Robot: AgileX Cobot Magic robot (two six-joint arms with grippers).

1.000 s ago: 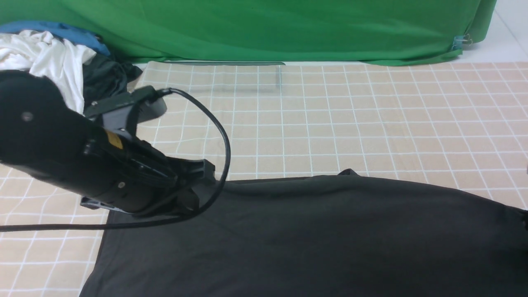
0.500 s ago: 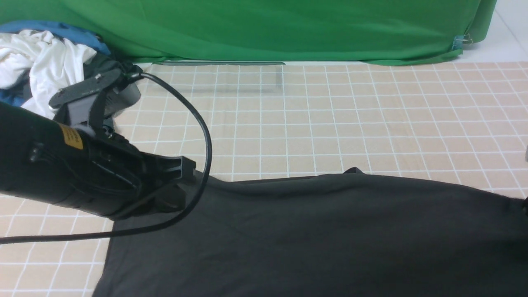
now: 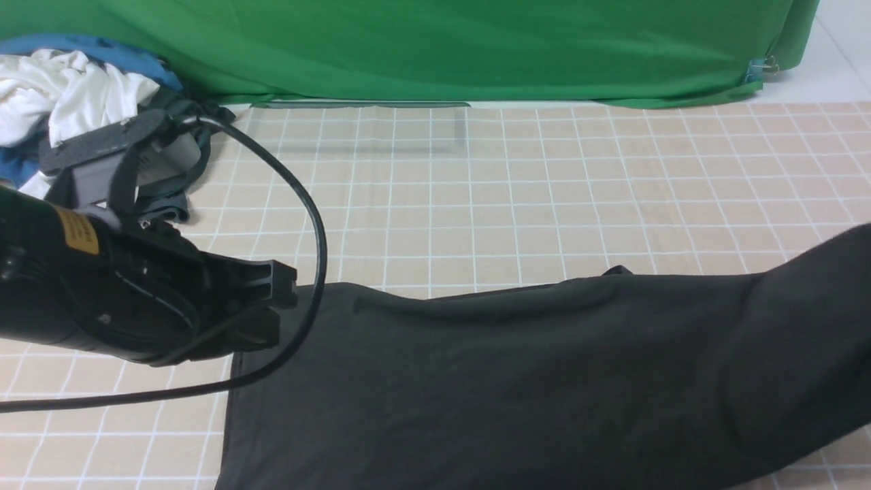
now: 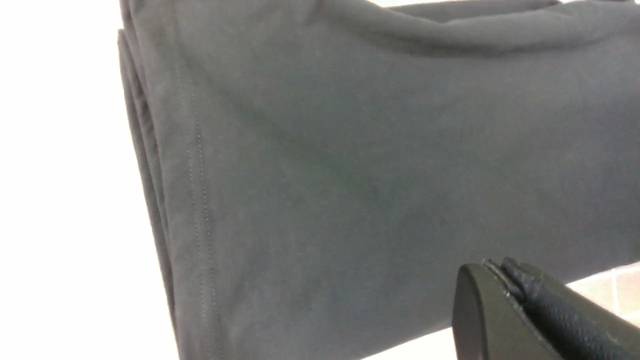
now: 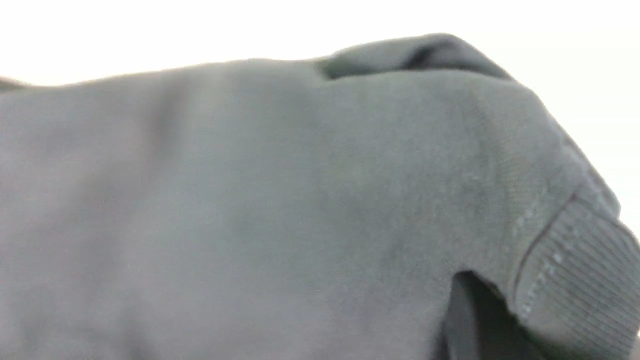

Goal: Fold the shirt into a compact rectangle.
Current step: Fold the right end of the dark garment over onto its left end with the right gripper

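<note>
- Black cotton fills the near part of the front view; the shirt (image 3: 517,381) lies across the checked beige cloth (image 3: 517,204) of the table, spread from beside the left arm to the right edge of the view; it is flat over most of its width, with its right end raised off the cloth in a hump.
- Right gripper: not in sight in the front view; its wrist view shows only grey-black fabric and a ribbed cuff or band (image 5: 580,265) close to the lens; the jaws cannot be made out; judged nearly pressed together and, given the lifted right end, probably pinching the shirt, though the hold itself is hidden.
- Left gripper (image 3: 272,306): sits at the shirt's left edge, jaws pressed together; the left wrist view shows one finger (image 4: 525,310) beside stacked hem layers; no fabric is caught at its tip.
- Stage, as a judgement: a fold along the length is in hand; a compact rectangle is not yet formed.
- Further back left: a heap of white, blue and dark clothes (image 3: 75,102), apart from the shirt.
- Furthest: green backdrop (image 3: 435,47) along the table's far edge.
</note>
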